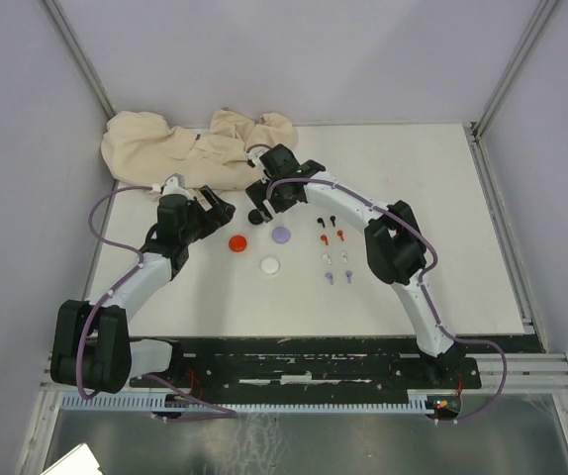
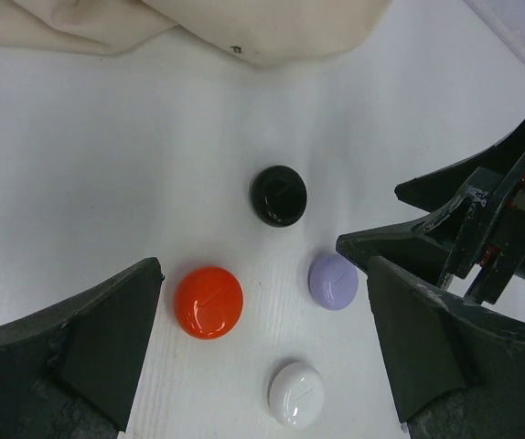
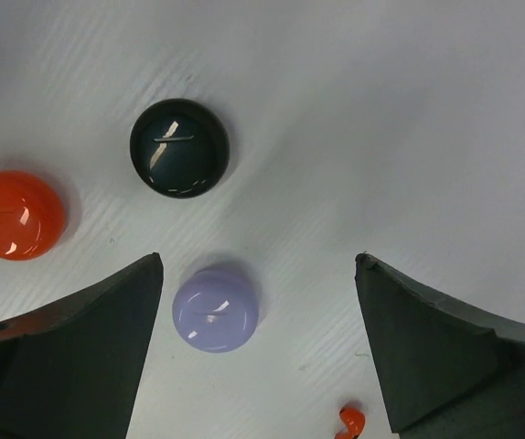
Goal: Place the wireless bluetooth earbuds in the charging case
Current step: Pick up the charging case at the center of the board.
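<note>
Several tiny stemmed earbuds lie in pairs right of centre: black (image 1: 330,219), red (image 1: 332,237), white (image 1: 335,259) and pale purple (image 1: 338,277). To their left lie round closed cases: black (image 2: 278,195), red (image 2: 208,302), purple (image 2: 333,281) and white (image 2: 295,393). My left gripper (image 1: 223,210) hovers open behind and left of the red case, holding nothing. My right gripper (image 1: 261,206) is also open, behind the purple case (image 3: 215,309) and near the black case (image 3: 179,148). A red earbud (image 3: 352,422) shows at the bottom of the right wrist view.
A crumpled beige cloth (image 1: 200,148) lies at the back left, just behind both grippers. The right gripper's fingers (image 2: 482,229) reach into the left wrist view, so the two grippers are close together. White table (image 1: 442,198) extends to the right.
</note>
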`<state>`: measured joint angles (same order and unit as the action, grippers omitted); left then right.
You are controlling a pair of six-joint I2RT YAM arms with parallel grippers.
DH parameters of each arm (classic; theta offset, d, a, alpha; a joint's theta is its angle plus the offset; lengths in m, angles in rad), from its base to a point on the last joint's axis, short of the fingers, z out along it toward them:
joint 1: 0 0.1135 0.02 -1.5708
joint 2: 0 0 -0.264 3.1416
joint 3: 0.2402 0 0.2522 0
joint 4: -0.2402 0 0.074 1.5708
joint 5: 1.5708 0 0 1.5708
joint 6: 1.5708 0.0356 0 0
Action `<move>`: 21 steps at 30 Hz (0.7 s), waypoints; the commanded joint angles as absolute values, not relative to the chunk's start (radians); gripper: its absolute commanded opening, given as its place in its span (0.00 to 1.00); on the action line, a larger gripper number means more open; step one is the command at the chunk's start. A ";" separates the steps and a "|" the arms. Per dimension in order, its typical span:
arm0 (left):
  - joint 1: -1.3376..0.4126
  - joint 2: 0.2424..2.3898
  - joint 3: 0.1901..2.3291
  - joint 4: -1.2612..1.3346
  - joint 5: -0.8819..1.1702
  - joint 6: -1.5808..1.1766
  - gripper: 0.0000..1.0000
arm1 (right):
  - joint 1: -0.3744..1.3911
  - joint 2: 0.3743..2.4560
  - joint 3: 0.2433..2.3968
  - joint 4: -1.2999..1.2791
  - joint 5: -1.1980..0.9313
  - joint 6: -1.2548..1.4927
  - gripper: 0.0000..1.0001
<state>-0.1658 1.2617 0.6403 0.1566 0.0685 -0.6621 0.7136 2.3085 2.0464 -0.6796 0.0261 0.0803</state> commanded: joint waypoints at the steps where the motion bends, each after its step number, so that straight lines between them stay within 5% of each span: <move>1: -0.167 1.252 0.677 0.141 0.000 -0.655 1.00 | 0.721 2.349 2.142 -0.652 -0.006 0.039 0.94; 21: -0.122 1.227 0.696 0.074 -0.020 -0.647 0.96 | 0.769 2.478 2.245 -0.612 -0.066 0.032 0.90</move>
<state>-0.1299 1.2591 0.6575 0.0731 -0.0006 -0.6621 0.7609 2.4592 2.1815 -0.6464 -0.0654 0.0448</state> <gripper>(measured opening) 0.972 0.917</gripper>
